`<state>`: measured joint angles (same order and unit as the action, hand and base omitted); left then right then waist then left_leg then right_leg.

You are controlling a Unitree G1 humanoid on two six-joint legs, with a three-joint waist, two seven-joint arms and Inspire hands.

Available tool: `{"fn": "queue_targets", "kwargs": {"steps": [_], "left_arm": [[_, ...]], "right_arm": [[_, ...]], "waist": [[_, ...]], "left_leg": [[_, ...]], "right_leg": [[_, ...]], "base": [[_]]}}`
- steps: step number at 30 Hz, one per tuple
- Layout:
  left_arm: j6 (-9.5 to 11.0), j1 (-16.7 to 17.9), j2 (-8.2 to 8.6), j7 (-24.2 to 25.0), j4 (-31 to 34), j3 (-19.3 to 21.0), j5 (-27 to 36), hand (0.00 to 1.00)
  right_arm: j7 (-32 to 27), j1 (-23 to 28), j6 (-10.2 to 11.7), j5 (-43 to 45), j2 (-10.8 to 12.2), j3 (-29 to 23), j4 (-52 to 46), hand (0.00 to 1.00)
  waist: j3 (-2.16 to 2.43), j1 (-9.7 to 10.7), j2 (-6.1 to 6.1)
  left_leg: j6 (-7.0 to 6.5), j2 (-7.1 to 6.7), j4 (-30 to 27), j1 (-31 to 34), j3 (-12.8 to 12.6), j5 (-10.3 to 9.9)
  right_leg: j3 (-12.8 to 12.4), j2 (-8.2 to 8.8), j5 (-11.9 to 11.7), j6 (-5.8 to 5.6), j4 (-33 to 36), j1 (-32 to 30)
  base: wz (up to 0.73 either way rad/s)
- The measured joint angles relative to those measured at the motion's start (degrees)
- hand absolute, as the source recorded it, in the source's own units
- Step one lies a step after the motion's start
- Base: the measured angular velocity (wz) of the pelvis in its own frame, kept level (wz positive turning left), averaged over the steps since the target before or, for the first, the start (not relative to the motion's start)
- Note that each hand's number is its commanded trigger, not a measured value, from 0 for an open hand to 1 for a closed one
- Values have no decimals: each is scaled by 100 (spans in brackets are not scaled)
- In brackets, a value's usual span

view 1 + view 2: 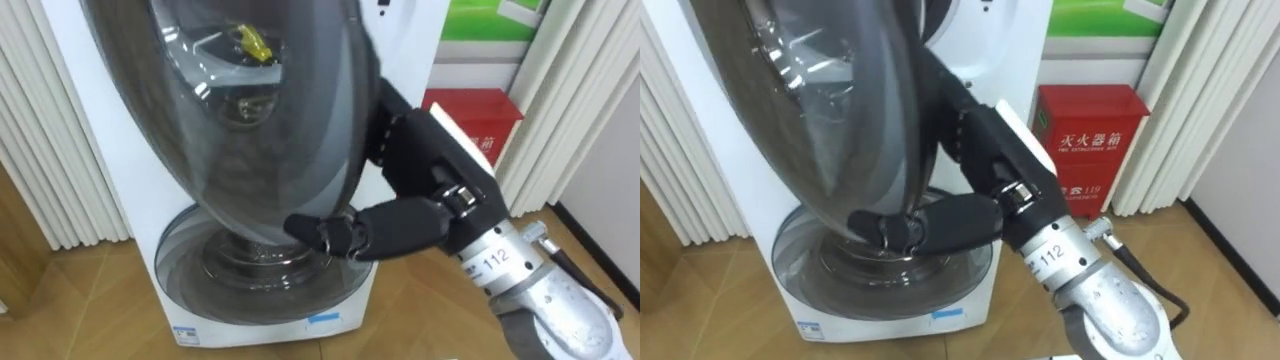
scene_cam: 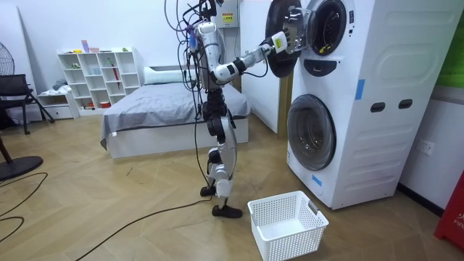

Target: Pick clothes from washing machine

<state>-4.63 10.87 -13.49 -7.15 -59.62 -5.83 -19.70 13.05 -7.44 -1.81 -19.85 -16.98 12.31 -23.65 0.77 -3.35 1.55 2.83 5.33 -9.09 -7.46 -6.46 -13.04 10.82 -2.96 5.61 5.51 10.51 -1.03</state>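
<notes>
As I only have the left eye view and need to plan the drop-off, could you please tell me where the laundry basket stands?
Observer: The white basket stands on the floor in front of the stacked machines, close beside the robot's feet.
Operator: Thank you. Is anything in it?
Observer: In the room view it looks empty.
Operator: And which machine's door am I touching?
Observer: The right hand touches the open door of the upper of the two machines.
</notes>
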Motion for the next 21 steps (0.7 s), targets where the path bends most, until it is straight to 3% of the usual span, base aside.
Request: {"fn": "queue_targets", "kwargs": {"steps": [12,16,21], "left_arm": [[99,-138,9,10,-1,-12,-8,0],[100,-192,8,-3,84,-237,29,0],[138,-230,19,12,239,-304,43,0]], "right_arm": [[424,72,56,-28,93,185,-226,0],[544,105,149,-197,110,411,-261,0],[847,193,270,-233,229,498,-260,0]], "waist": [[-8,-1,-11],[-25,1,-27],[-29,-32,54]], "left_leg": [[0,1,-10,28,-131,0],[-1,0,-8,-1,-138,1],[-3,-2,-4,94,-138,3]], "right_leg": [[-135,-27,13,-16,4,-46],[-131,-22,13,-16,-24,-1],[-116,-19,14,-32,-55,-69]], "base": [[-2],[0],[4]]}}
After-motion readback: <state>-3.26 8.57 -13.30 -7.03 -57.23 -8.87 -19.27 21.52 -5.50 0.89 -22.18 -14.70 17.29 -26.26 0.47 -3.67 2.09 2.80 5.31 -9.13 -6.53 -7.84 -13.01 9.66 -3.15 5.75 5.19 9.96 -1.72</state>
